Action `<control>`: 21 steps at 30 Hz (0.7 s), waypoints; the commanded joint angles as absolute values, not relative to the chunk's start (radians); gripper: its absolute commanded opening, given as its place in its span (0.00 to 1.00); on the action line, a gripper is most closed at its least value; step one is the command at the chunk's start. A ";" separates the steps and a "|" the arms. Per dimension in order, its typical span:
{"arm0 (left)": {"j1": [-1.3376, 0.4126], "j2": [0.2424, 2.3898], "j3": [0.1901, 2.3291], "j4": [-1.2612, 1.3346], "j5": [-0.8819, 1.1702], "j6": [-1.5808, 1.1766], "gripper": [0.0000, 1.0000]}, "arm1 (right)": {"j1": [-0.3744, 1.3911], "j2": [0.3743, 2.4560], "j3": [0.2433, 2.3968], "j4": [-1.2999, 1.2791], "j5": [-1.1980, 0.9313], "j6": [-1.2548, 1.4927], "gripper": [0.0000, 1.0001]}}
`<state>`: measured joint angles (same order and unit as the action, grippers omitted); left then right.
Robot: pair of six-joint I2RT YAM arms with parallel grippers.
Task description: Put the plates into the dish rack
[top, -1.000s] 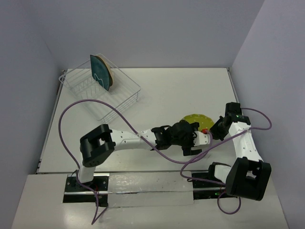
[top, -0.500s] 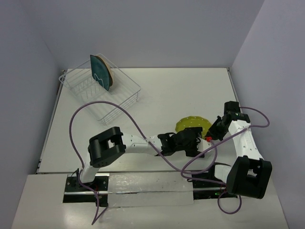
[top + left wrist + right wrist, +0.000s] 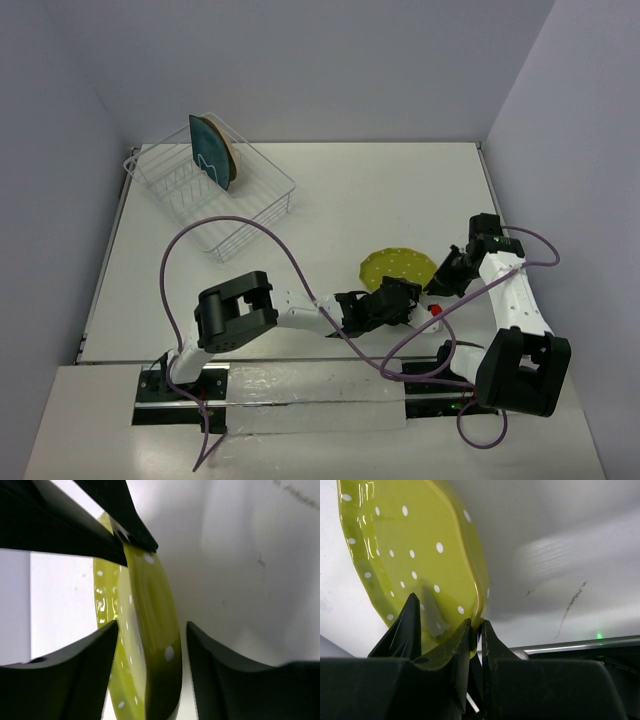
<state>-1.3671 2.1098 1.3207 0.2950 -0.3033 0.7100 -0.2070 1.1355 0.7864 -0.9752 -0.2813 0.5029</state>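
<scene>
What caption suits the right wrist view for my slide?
Right fingers pinch the rim of the yellow-green dotted plate, tilted over the white table.

Three plates show: a dark teal plate (image 3: 207,150) and a cream plate (image 3: 232,157) in the single dish rack (image 3: 165,190) at the table's (image 3: 380,190) far left corner, and a yellow-green dotted plate (image 3: 397,266) toward its near edge. There are two arms, the left arm (image 3: 290,308) and the right arm (image 3: 515,300).

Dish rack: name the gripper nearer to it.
Left. The left gripper straddles the yellow plate's near edge, on the rack's side; the right gripper pinches the plate's right rim, farther from the rack.
</scene>
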 commanded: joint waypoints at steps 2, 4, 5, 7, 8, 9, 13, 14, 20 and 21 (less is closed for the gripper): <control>-1.394 2.115 1.300 0.409 -0.424 0.784 0.55 | -0.199 1.106 0.852 -0.968 -0.385 0.494 0.00; -1.400 2.117 1.298 0.412 -0.445 0.774 0.44 | -0.199 1.101 0.851 -0.969 -0.382 0.494 0.00; -1.403 2.116 1.293 0.419 -0.453 0.775 0.36 | -0.199 1.099 0.851 -0.969 -0.383 0.493 0.00; -1.409 2.115 1.283 0.438 -0.470 0.781 0.23 | -0.199 1.097 0.848 -0.969 -0.383 0.492 0.00; -1.411 2.115 1.281 0.455 -0.478 0.786 0.16 | -0.199 1.096 0.846 -0.970 -0.386 0.492 0.00; -1.413 2.114 1.280 0.473 -0.487 0.790 0.08 | -0.198 1.094 0.846 -0.971 -0.392 0.491 0.00; -1.417 2.108 1.275 0.545 -0.524 0.808 0.00 | -0.195 1.086 0.856 -0.974 -0.412 0.488 0.00; -1.418 2.105 1.273 0.564 -0.535 0.814 0.00 | -0.195 1.083 0.868 -0.978 -0.421 0.486 0.03; -1.415 2.084 1.276 0.669 -0.578 0.821 0.00 | -0.195 1.062 0.958 -0.992 -0.495 0.463 0.52; -1.412 2.081 1.279 0.672 -0.582 0.820 0.00 | -0.195 1.059 0.988 -0.996 -0.504 0.461 0.63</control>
